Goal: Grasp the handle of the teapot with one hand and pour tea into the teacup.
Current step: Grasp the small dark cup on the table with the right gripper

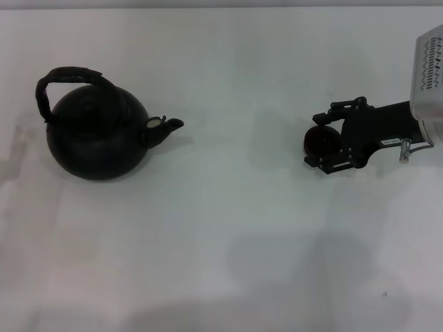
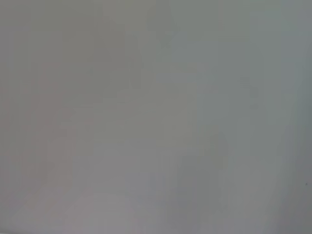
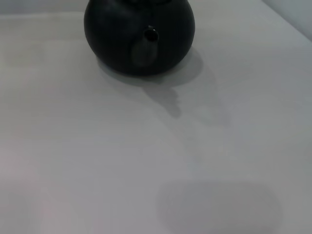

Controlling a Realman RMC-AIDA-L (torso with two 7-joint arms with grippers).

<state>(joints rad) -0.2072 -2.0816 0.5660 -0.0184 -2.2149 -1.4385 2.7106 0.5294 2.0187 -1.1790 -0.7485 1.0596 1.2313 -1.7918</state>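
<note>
- Head view: the teapot (image 1: 97,135) sits on the white counter (image 1: 221,242) at the left, handle (image 1: 69,76) arched upright and ungrasped, spout toward the right gripper (image 1: 320,143), whose jaws close around the teacup (image 1: 321,142), well apart from the pot
- Left wrist view: only blank counter; left gripper unseen, jaws cannot be told
- Right wrist view: teapot spout (image 3: 148,41) faces the camera; judging by this, the cup is held ready, and next the handle needs grasping
</note>
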